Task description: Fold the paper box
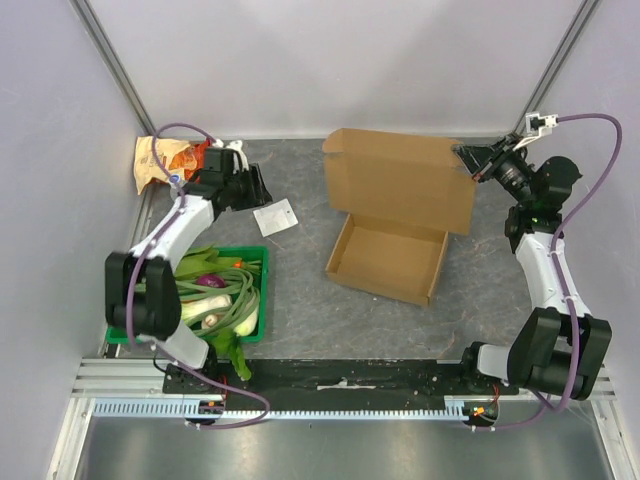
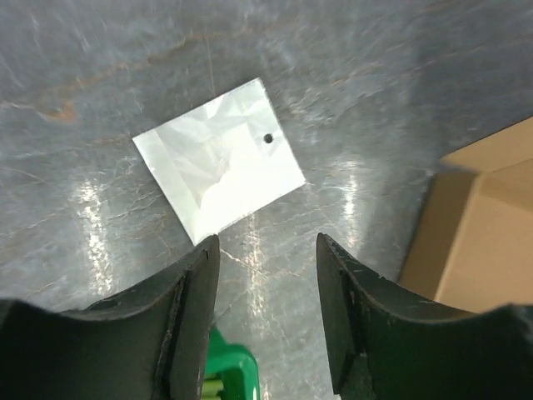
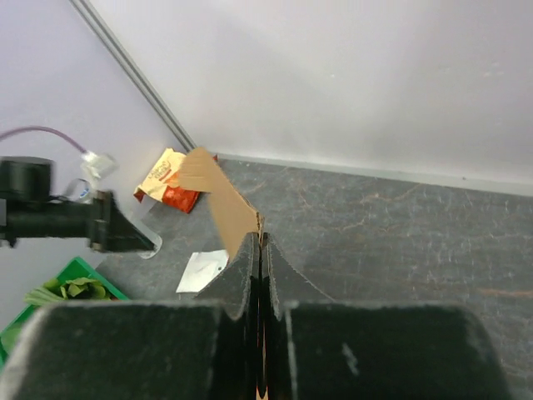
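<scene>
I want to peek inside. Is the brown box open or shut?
Open. The paper box shows its empty inside, and its lid stands up, pinched at the edge by the right gripper.

left gripper point(image 2: 266, 250): jaws apart, empty, pointing down | right gripper point(image 3: 261, 246): raised, apparently pinching paper box point(image 3: 221, 200)

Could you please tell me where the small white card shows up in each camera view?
Top external: the white card lies on the table left of centre, left of the cardboard box.
Left wrist: the white card fills the middle of the picture.
Right wrist: the white card is small, at lower left.
Shared landmark: the cardboard box, at the right edge for the left wrist, centre for the right wrist.
</scene>
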Available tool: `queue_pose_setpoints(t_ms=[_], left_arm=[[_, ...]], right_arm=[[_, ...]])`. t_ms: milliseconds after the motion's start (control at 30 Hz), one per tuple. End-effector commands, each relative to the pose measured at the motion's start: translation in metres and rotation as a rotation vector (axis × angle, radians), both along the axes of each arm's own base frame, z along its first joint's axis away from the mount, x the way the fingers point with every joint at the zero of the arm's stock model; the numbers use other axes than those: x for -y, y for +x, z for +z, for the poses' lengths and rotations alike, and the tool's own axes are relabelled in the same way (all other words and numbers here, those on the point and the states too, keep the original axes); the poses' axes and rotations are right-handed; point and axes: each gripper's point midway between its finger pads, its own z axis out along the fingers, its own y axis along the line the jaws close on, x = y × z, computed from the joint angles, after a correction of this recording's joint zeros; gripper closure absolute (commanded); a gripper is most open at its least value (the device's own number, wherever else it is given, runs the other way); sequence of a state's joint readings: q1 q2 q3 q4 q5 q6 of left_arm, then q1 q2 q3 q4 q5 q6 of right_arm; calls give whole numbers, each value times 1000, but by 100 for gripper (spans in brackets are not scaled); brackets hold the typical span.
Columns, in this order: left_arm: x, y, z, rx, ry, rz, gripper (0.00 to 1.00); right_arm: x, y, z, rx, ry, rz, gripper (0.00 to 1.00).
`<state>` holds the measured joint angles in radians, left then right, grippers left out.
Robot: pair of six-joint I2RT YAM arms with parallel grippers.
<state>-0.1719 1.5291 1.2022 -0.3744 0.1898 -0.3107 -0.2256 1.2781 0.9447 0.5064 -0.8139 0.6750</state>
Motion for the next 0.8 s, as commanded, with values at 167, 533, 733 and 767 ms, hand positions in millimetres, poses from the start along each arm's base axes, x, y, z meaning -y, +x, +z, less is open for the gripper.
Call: queue_pose_setpoints(t_ms=[167,533,733,767], left_arm=[[11,11,-49,-59,335,49,37],[56,13,-96,-45,823,-83,35],[69,23,-113,-32,931,-132,50],[73,23,-119,-36,933,-144,48]], right_arm=[[27,1,27,45,16,-97,100],[68,-8,10,9,-57,-268,100],[72,-8,9,9,-50,-279,100],[71,-9,10,18,-49,-276,100]])
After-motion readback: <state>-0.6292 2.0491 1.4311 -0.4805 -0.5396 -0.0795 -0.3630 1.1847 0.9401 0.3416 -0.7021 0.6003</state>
